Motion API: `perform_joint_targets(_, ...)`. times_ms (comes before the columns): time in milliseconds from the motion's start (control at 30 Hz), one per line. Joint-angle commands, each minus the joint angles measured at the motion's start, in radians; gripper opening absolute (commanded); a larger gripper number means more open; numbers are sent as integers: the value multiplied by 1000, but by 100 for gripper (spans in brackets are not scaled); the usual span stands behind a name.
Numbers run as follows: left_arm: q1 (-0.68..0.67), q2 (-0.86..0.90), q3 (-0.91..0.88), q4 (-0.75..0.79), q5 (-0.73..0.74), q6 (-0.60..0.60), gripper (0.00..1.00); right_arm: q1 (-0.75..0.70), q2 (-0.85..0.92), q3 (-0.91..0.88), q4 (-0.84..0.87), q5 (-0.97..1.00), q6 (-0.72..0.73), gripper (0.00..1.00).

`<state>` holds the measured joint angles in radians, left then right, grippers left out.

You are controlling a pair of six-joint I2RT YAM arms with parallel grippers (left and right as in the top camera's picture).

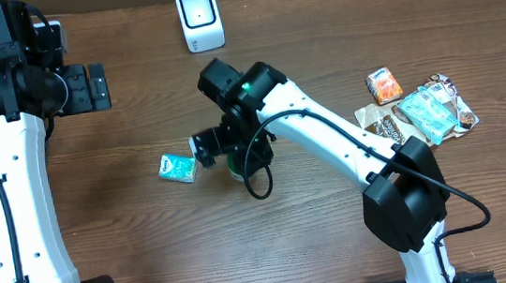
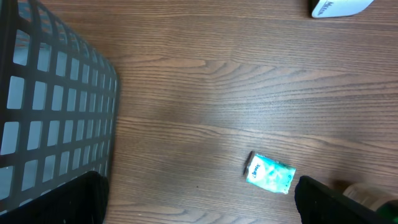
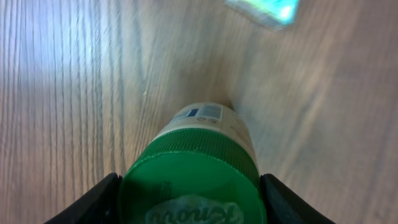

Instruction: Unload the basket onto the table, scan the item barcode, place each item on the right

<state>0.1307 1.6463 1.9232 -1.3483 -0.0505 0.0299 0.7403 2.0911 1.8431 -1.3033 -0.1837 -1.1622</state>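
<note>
Bottle point(image 3: 205, 140) with a green cap sits between the fingers point(image 3: 93, 200) of the right gripper point(image 1: 224, 152), which is clamped on it. Only the right wrist view shows the cap and label; from overhead the arm hides nearly all of it. A teal packet point(image 2: 270, 173) lies just ahead of this gripper. The left gripper point(image 1: 89, 88) is wide open and empty, with a basket point(image 2: 56, 93) beside it.

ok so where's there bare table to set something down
Bare wood between the scanner and the snack pile, and between the left arm and the teal packet. Crowded at that pile and around the right gripper clamping the bottle.
</note>
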Motion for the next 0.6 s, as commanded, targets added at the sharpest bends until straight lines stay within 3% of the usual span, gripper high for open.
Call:
perform_joint_targets(0, -7, 5, 1, -2, -9, 16, 99, -8, -9, -36, 23, -25, -98, 56)
perform_joint_targets(167, -7, 5, 1, -1, -8, 15, 100, -10, -9, -57, 39, 22, -100, 59)
perform_joint_targets(233, -7, 5, 1, -1, -8, 15, 100, -10, -9, -57, 42, 31, -100, 75)
perform_joint_targets(300, -7, 5, 1, -2, -9, 16, 100, -10, -9, -57, 40, 34, -98, 100)
perform_joint_targets(467, -7, 5, 1, -1, -8, 16, 100, -10, -9, -48, 42, 33, -7, 100)
perform_joint_targets(567, -7, 5, 1, -1, -9, 16, 100, -10, -10, -2, 34, 34, 150, 100)
